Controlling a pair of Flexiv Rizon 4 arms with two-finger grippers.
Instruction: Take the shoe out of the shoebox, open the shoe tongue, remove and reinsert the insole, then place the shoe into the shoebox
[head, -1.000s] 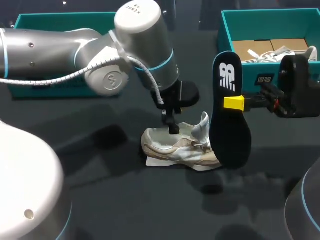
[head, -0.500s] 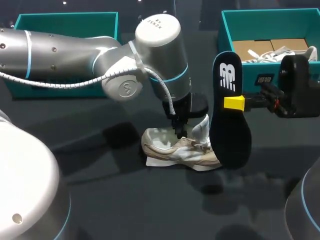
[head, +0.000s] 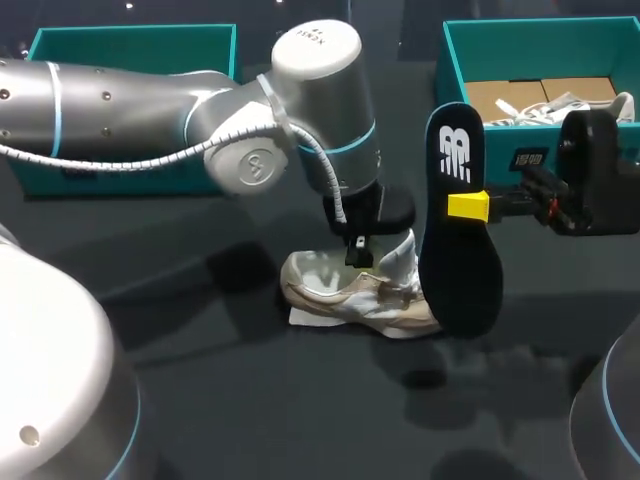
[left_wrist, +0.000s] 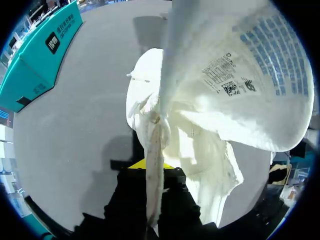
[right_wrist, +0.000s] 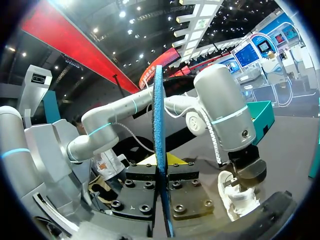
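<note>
So the left gripper (head: 358, 258) is pinched on the rim of the shoe (head: 340, 295), which lies right under it. The right gripper (head: 470, 207) is clamped on the insole (head: 460, 260), upright beside the shoe. If that thin pinch slips, the opening probably flops shut and the insole jams.

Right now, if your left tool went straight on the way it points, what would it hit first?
The shoe: my left tool points down into its opening and seems to be pinching its edge.

An exhibition hall — high ceiling lights (right_wrist: 122, 14); red banner (right_wrist: 75, 40); booth screens (right_wrist: 248, 52).
</note>
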